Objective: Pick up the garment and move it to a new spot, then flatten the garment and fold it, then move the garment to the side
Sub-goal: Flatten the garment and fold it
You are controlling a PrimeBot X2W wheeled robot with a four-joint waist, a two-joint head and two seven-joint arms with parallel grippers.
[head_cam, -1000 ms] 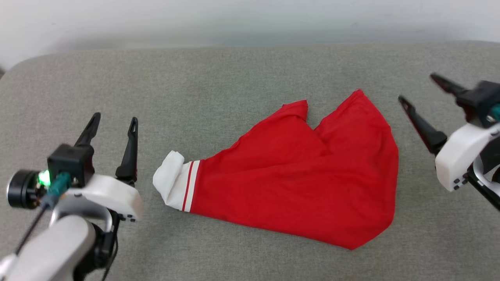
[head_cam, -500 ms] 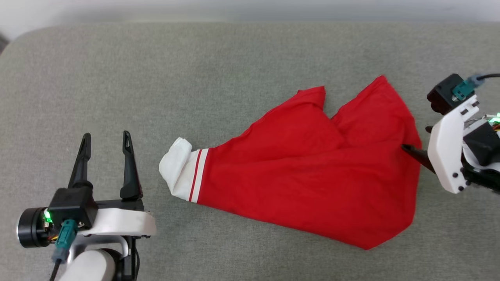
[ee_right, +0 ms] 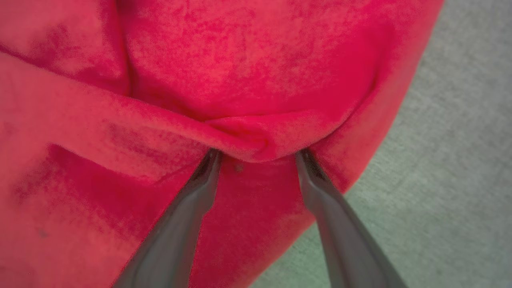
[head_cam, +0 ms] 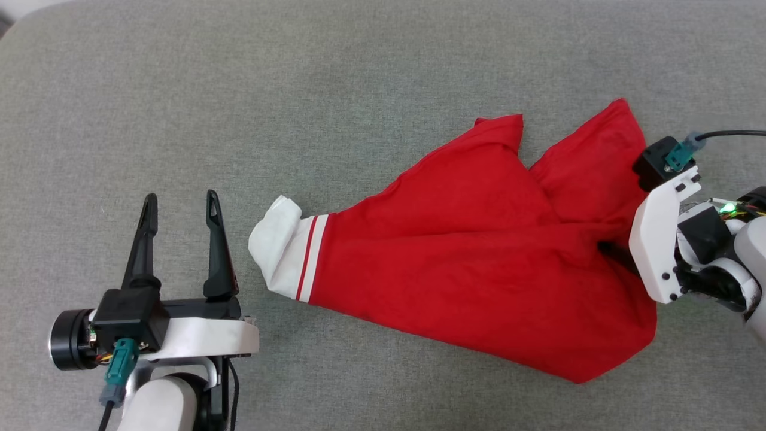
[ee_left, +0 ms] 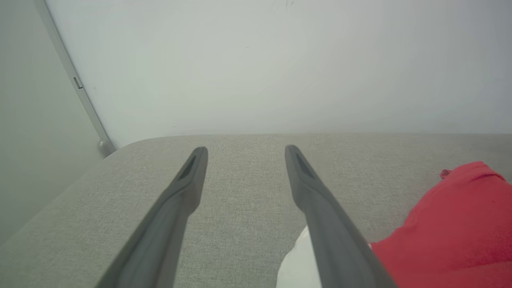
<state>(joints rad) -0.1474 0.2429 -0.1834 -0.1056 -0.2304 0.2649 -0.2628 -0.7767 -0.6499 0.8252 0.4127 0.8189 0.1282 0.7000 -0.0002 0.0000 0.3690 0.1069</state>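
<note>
The left gripper [head_cam: 179, 197] is held level over the grey cushion [head_cam: 359, 72], at the left. Its jaws are released, wide apart, with nothing between them. It sits close beside the shirt's white sleeve [head_cam: 281, 251] but does not touch it, about as it did half a second ago.

The shirt [head_cam: 467, 257] lies crumpled on the cushion, from the middle to the right, plain red side up. The sleeve with its one red stripe points left. The whole head picture has slid since the earlier one because the camera tipped down. The shirt itself keeps the same shape.

The right gripper [head_cam: 613, 250] has changed most. Half a second ago its dark tip was at the shirt's right edge. Now it has come in over the red cloth, and the white wrist covers most of its fingers in the head view.

The left wrist view adds a pale wall [ee_left: 280, 60] behind the cushion, and the left gripper [ee_left: 246, 149] spread open, with the shirt [ee_left: 448, 224] low at the right.

The right wrist view gives the close look that the head view hides. The right gripper [ee_right: 259, 154] has both tips pushed into the shirt [ee_right: 240, 72]. A raised fold of red cloth lies between them. The jaws are apart, not yet clenched on the fold.
</note>
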